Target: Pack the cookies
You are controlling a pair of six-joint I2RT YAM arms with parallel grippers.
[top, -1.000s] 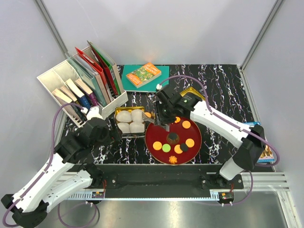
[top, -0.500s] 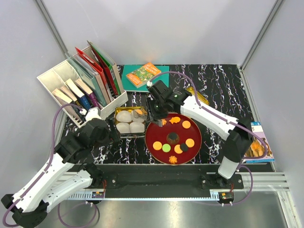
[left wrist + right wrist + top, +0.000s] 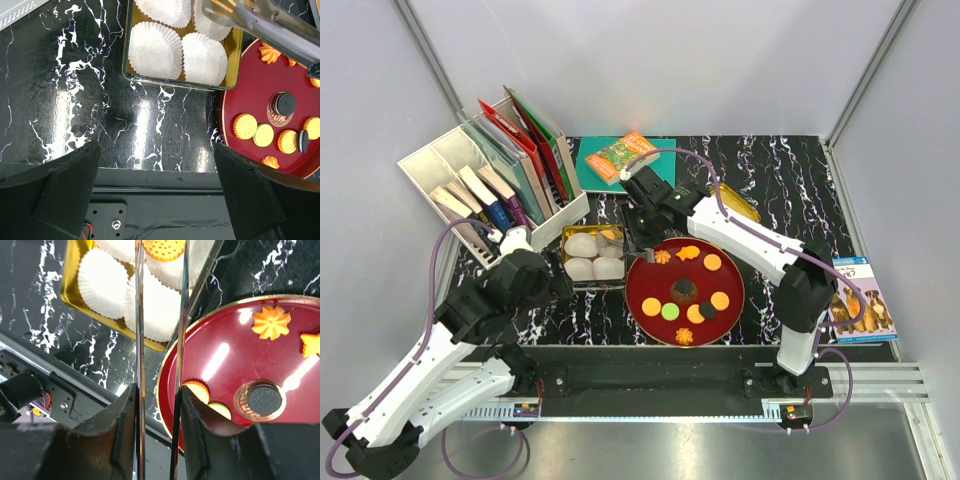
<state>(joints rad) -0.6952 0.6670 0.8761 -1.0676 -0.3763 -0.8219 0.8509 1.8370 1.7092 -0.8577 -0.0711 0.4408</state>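
Right gripper (image 3: 157,440), clamped on tongs (image 3: 138,330) pinching a round orange cookie (image 3: 163,247), should centre it over a paper cup (image 3: 102,282) before easing off; left gripper (image 3: 157,190) hangs wide open.

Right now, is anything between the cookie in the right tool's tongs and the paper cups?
Nothing visible. The right tool holds the tongs, which pinch an orange cookie just above a white paper cup in the gold tin. No object shows between cookie and cup.
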